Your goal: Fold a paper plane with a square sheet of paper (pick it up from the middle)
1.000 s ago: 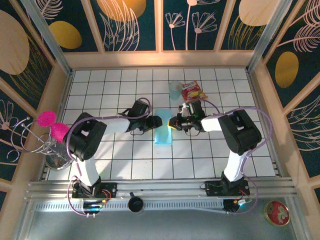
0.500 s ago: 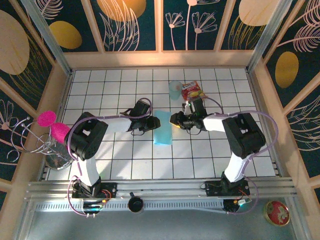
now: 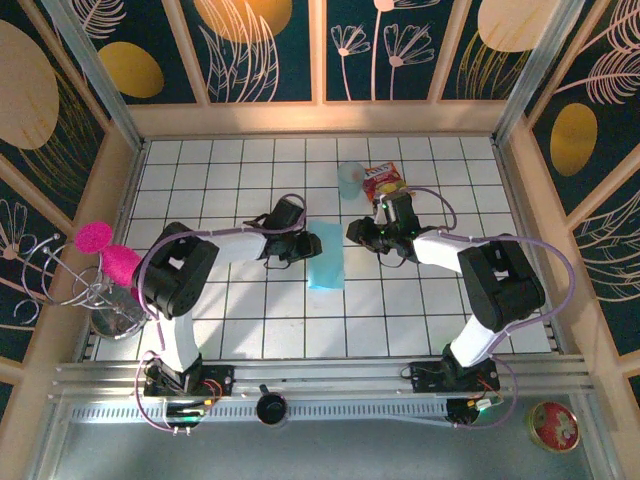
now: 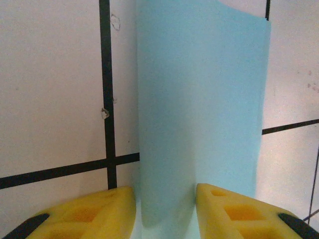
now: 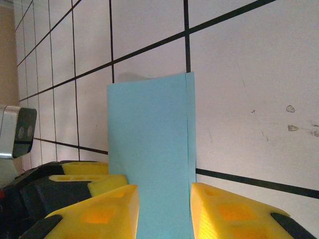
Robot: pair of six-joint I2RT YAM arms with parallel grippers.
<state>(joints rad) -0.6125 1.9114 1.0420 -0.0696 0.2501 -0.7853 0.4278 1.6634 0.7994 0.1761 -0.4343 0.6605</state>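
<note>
The thin, light teal square sheet of paper (image 3: 327,258) lies folded on the white tiled bench (image 3: 250,320), with the left fingers (image 4: 99,211) and the right fingers (image 5: 224,214) part open at its sides, so it seems best to keep the edges lined up and press gently.

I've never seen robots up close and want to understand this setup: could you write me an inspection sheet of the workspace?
Surface: white tiled table, few small marks.
Job's things: teal paper sheet, folded over, mid-table.
Clutter: pale blue cup and snack packet, far side.
Tools: left tool and right tool open, the left straddling an edge of the sheet, the right raised clear of it.
Cables: purple cables loop along both arms.
Surroundings: patterned walls; wire stand with pink puffs, left.
</note>
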